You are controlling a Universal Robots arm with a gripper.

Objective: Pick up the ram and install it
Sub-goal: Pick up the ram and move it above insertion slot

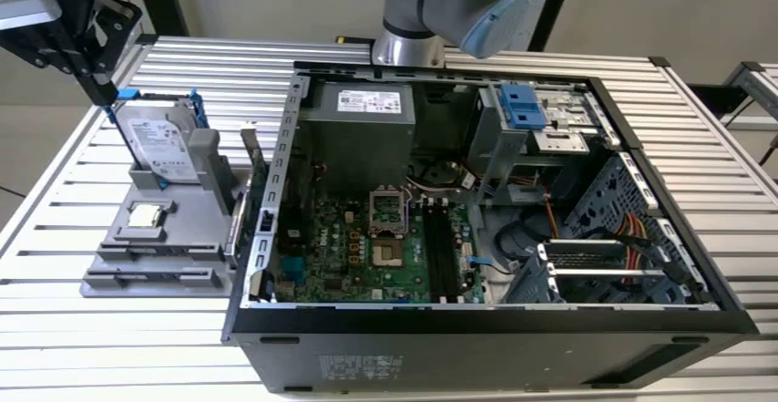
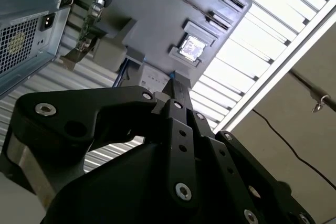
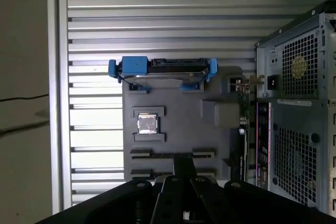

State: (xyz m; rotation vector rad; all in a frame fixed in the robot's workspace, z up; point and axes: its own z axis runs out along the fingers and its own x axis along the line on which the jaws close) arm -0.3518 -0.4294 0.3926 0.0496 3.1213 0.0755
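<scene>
On the slatted bench (image 1: 73,174), a grey holder tray (image 3: 178,119) beside an open computer case (image 1: 486,338) with motherboard (image 1: 353,247) and power supply (image 1: 359,124) inside. In the tray: blue-framed hard drive (image 1: 158,142) upright, CPU chip (image 1: 146,215) flat in its pocket, and a thin dark strip edge-up in a slot, seemingly the ram (image 3: 163,156). Above the tray, pincer (image 1: 109,97) narrow, fingertips (image 3: 184,165) together, clear of the ram.

The surface (image 1: 182,65) is silver metal with ridges, and it shines. The holder tray (image 1: 127,265) is dull gray plastic. The hard drive (image 1: 156,138) looks like shiny metal (its frame is smooth blue plastic). The little chip (image 1: 146,215) is bright metal. The computer case (image 1: 486,352) is dull black outside and bare gray metal inside. The gripper (image 2: 173,85) is dull black with shiny screws.
</scene>
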